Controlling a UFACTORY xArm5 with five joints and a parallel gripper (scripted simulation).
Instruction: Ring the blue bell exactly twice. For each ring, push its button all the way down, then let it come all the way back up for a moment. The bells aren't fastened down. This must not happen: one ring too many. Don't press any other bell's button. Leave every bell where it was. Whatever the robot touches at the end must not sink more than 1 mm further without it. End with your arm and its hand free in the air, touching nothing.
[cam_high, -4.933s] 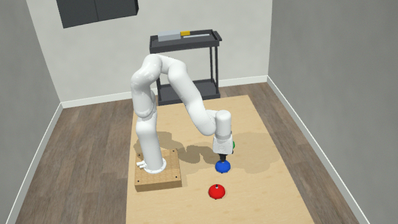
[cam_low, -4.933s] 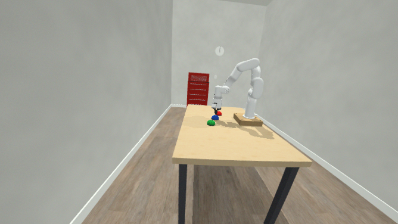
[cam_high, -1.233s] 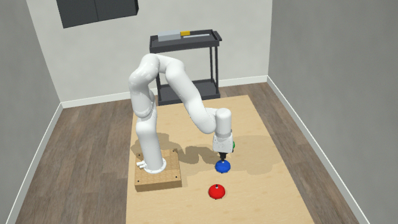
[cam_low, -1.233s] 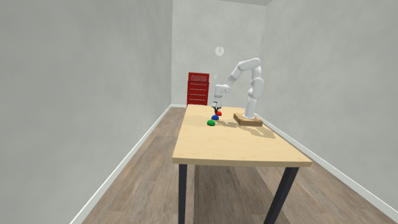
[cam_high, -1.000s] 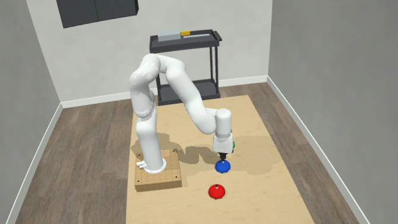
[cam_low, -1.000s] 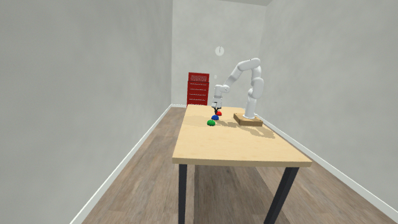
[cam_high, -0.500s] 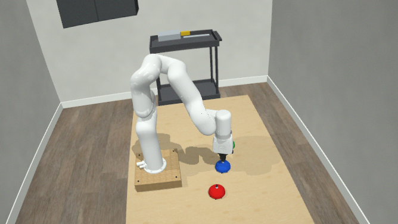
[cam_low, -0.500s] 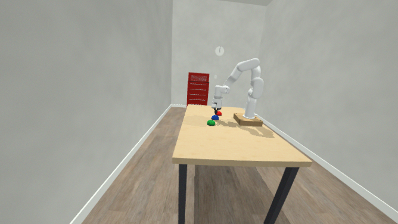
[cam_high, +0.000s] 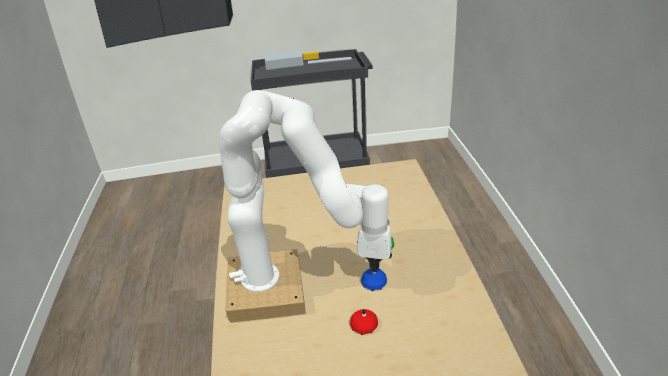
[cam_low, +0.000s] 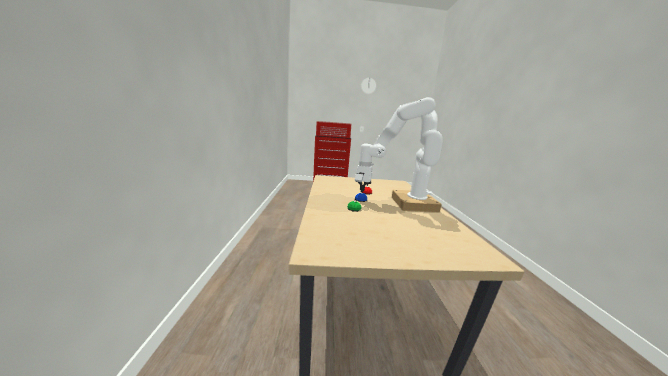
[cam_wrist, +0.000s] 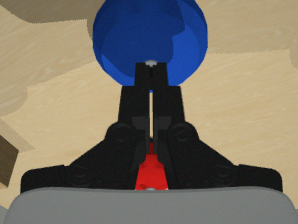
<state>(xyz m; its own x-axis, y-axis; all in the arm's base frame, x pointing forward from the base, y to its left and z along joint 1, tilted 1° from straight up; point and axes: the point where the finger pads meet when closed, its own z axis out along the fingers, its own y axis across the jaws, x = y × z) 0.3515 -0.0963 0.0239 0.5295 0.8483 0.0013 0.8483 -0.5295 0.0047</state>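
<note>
The blue bell (cam_high: 374, 279) sits on the wooden table to the right of the arm's base. It also shows in the exterior view (cam_low: 361, 197) and fills the upper middle of the wrist view (cam_wrist: 150, 34). My gripper (cam_high: 373, 266) is shut and empty, pointing straight down, with its fingertips on the top middle of the blue bell, over its button. The button itself is mostly hidden by the fingertips. The red bell (cam_high: 363, 321) stands nearer the front, apart from the gripper. The green bell (cam_low: 354, 206) is mostly hidden behind the wrist in the top view.
The arm's wooden base block (cam_high: 264, 293) stands left of the bells. A dark shelf cart (cam_high: 312, 110) stands behind the table. A red tool chest (cam_low: 332, 149) stands against the far wall in the exterior view.
</note>
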